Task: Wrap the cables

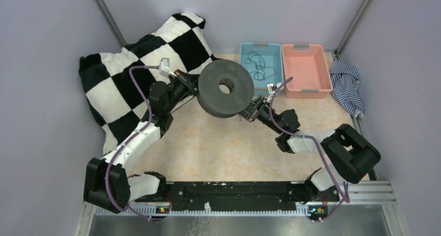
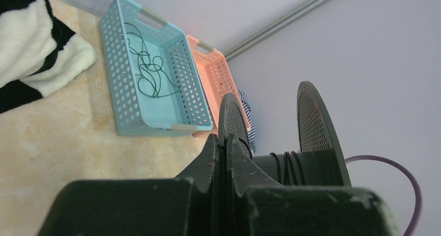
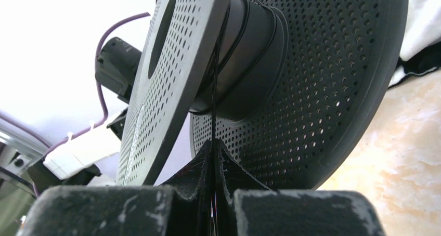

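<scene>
A dark perforated spool (image 1: 226,88) hangs above the table between both arms. My left gripper (image 2: 226,140) is shut on the rim of one spool flange (image 2: 232,119); in the top view that left gripper (image 1: 193,86) is at the spool's left edge. A few turns of thin black cable (image 2: 291,166) lie round the hub. My right gripper (image 3: 213,142) is shut on a taut black cable (image 3: 213,101) that runs up to the spool (image 3: 312,80); from above, this right gripper (image 1: 251,111) sits at the spool's lower right. More loose cables (image 1: 258,64) lie in the blue basket (image 1: 245,64).
A pink basket (image 1: 307,90) stands right of the blue one, at the back. A black-and-white checkered blanket (image 1: 119,80) covers the back left. A striped cloth (image 1: 346,85) lies at the right wall. Grey walls close in on three sides.
</scene>
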Controlling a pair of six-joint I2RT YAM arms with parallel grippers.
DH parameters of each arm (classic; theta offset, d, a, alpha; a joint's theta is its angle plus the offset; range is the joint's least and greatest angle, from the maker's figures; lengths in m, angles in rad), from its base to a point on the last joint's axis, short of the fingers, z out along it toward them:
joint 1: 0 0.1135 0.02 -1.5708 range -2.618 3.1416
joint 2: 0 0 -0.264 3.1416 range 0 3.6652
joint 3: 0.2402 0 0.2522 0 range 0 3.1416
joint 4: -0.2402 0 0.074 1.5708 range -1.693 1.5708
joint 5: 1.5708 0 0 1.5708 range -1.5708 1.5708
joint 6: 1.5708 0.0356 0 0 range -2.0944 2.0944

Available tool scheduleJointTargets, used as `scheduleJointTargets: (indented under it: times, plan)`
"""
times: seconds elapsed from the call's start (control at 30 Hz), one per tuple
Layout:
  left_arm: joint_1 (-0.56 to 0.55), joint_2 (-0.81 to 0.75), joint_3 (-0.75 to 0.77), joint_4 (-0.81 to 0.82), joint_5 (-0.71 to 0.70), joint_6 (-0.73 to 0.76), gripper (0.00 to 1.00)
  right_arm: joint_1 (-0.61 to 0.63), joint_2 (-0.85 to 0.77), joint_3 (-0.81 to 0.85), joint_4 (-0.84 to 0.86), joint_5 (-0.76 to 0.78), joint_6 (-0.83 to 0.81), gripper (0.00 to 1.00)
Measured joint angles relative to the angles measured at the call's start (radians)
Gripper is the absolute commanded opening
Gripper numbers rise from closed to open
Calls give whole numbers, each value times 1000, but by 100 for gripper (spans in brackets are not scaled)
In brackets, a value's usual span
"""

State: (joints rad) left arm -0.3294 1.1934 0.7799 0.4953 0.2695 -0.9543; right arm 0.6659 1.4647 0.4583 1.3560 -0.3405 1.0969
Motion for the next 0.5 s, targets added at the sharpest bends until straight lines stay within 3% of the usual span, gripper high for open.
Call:
scheduleJointTargets:
  times: [0.1, 0.4, 0.5]
  plan:
    - [3, -6, -14, 8, -29, -13, 0, 5, 26, 18, 5, 14, 31, 14]
    - [6, -6, -26, 52, -93, -21, 0, 49, 51, 48, -19, 5, 38, 21]
    - [8, 3, -50, 82, -105, -35, 0, 51, 44, 45, -38, 16, 29, 33]
